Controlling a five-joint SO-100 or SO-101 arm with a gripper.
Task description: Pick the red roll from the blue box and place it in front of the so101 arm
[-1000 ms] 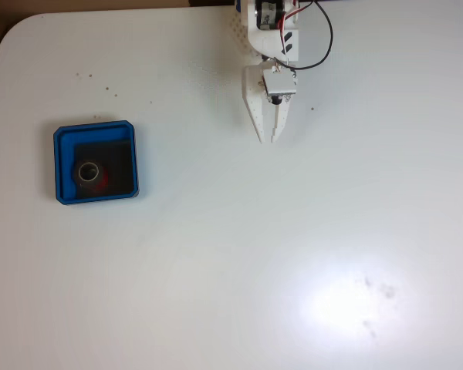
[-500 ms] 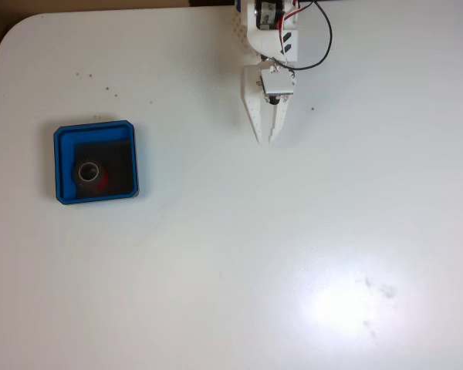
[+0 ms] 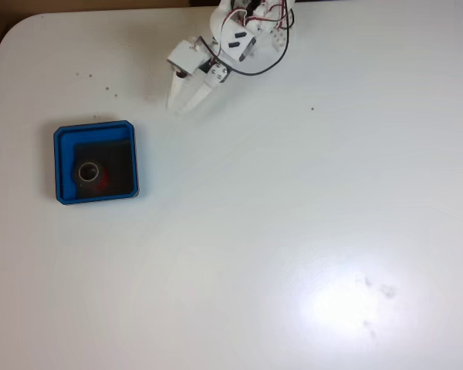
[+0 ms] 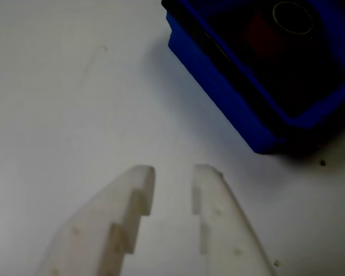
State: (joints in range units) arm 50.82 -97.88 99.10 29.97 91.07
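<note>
gripper [image 4: 172,175] hangs empty w/ tips slightly parted, near the blue box [image 3: 59,166] but not over it. red roll [image 3: 89,173] sits inside the box, left-centre. risk: narrow gap could knock the roll or clip the box wall on approach.

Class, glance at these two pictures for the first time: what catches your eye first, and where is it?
The blue box stands out at the left of the white table in the fixed view, with the red roll inside it. Near the top edge, the so101 arm's gripper points toward it, slightly open.
</note>
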